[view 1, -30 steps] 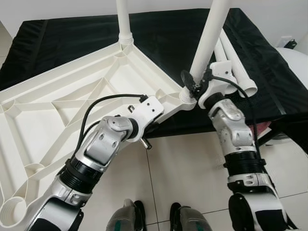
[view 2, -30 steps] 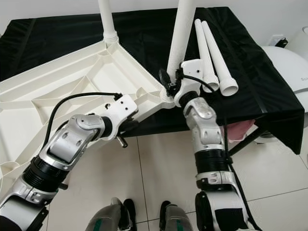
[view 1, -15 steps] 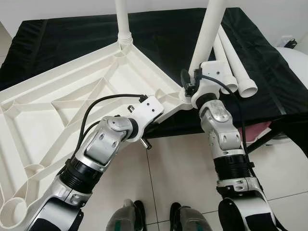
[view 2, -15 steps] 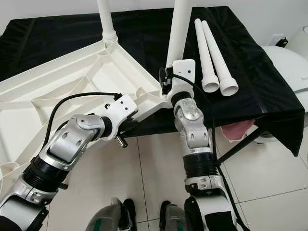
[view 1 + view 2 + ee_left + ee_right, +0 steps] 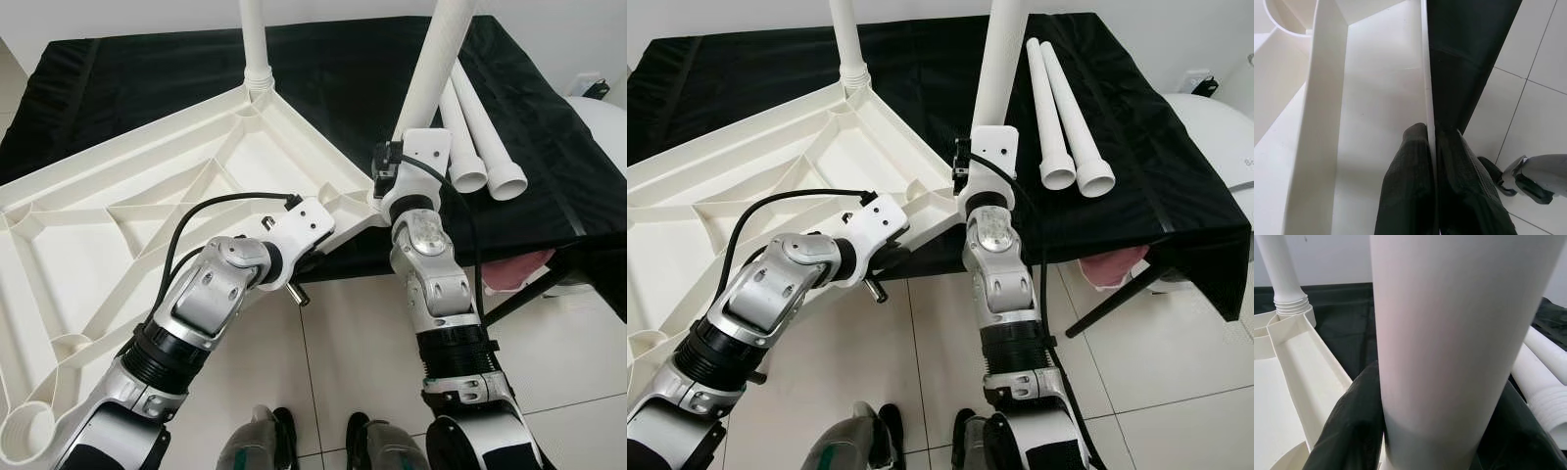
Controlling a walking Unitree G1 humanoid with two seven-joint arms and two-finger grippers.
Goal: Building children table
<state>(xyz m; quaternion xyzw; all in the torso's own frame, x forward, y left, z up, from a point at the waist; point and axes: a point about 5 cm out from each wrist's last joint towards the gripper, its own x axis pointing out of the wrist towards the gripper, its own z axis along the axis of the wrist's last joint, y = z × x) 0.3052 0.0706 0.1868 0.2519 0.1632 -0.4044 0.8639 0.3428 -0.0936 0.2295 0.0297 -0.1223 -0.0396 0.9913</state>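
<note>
Turning at the wrist, the right gripper [image 5: 1425, 440] has swung round the table leg [image 5: 431, 73] over the last second, its forearm now nearly straight below the corner socket, fingers [image 5: 1347, 431] still clamped on the leg; I'd judge it is screwing the leg in. The upturned tabletop [image 5: 147, 225] lies on the black cloth [image 5: 343, 69], steadied by the left gripper [image 5: 1431, 186] pinching its rim. Two spare legs [image 5: 1063, 108] lie nearby. The socket thread is hidden behind the wrist.
</note>
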